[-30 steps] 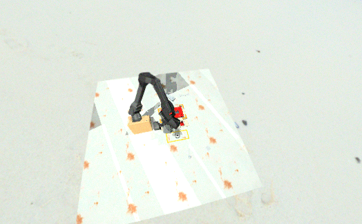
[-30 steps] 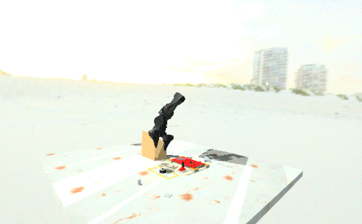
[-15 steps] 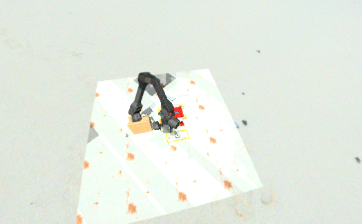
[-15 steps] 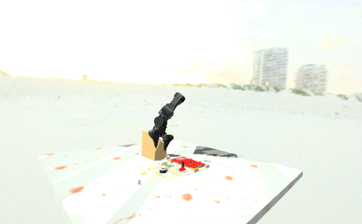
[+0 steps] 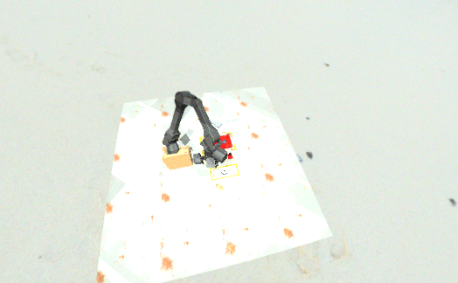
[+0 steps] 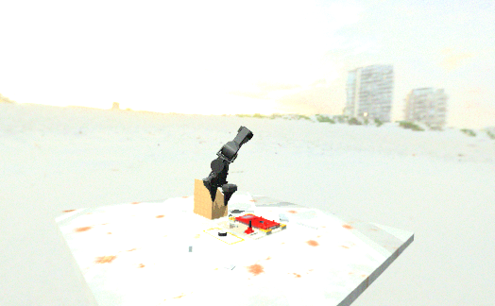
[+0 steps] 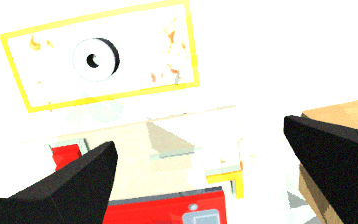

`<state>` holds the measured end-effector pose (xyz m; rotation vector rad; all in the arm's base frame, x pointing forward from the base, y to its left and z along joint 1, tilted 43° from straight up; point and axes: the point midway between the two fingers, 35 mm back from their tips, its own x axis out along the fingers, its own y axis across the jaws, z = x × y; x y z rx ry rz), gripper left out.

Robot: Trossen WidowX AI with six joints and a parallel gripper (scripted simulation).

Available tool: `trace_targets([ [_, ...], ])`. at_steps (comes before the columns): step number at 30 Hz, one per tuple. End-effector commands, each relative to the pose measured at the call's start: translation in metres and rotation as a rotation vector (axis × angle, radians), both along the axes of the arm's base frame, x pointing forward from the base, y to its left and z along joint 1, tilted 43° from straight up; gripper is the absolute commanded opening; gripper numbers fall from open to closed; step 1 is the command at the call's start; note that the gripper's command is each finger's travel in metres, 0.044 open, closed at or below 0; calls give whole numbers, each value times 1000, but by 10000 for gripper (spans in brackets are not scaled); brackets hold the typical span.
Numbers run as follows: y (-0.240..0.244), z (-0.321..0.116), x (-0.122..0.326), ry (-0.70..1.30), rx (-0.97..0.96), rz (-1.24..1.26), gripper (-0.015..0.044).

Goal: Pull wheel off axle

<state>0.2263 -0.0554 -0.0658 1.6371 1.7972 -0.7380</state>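
The wheel [image 5: 224,174] [image 6: 222,233] [image 7: 82,62] lies flat on the table inside the yellow outline of the marked area [image 5: 225,177] [image 6: 230,243] [image 7: 196,60], clear of its lines. The upright axle [image 6: 250,225] is a dark post on a small red base [image 5: 230,155] [image 6: 248,231] [image 7: 66,155] and carries no wheel. In the wrist view a finger partly covers that base. My gripper [image 6: 220,202] [image 7: 199,136] is wide open and empty. It hangs above the table, away from the wheel, and its fingers touch nothing that I can see.
A red panel [image 5: 227,140] [image 6: 259,222] [image 7: 155,212] with yellow corner pieces lies beside the axle's base. A tall tan block [image 5: 178,160] [image 6: 203,203] [image 7: 347,112] stands near the arm and shows behind one finger in the wrist view.
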Motion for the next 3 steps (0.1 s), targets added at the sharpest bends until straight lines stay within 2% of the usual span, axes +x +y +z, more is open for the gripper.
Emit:
trace_targets([
  [1, 0, 0, -1, 1, -2, 5, 440],
  [3, 0, 0, -1, 1, -2, 5, 440],
])
